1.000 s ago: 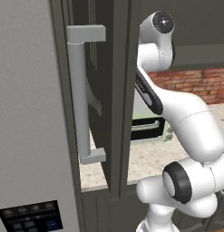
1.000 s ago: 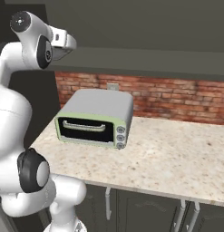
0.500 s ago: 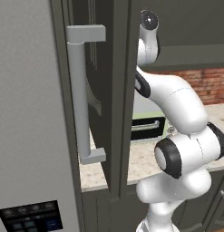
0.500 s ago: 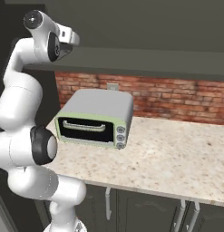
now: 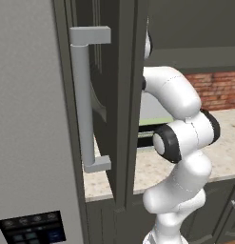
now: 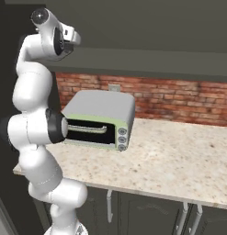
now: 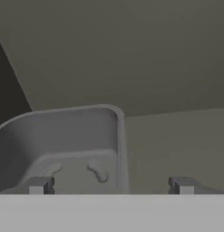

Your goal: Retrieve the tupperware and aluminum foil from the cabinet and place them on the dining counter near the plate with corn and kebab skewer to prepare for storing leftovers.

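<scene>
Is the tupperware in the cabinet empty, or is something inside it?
Empty as far as shown: the hand view looks into the tupperware and its visible floor is bare; the near part is cut off.

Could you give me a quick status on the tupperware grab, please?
Gripper open, holding nothing. Tupperware right ahead in the cabinet, its right wall between the fingers. Nothing in the way.

The arm (image 6: 34, 133) is glossy white, made of rounded thick segments with dark grey rings at the joints. A round dark cap sits on its top joint. Two small grey finger tips (image 7: 40, 185) are square.
</scene>
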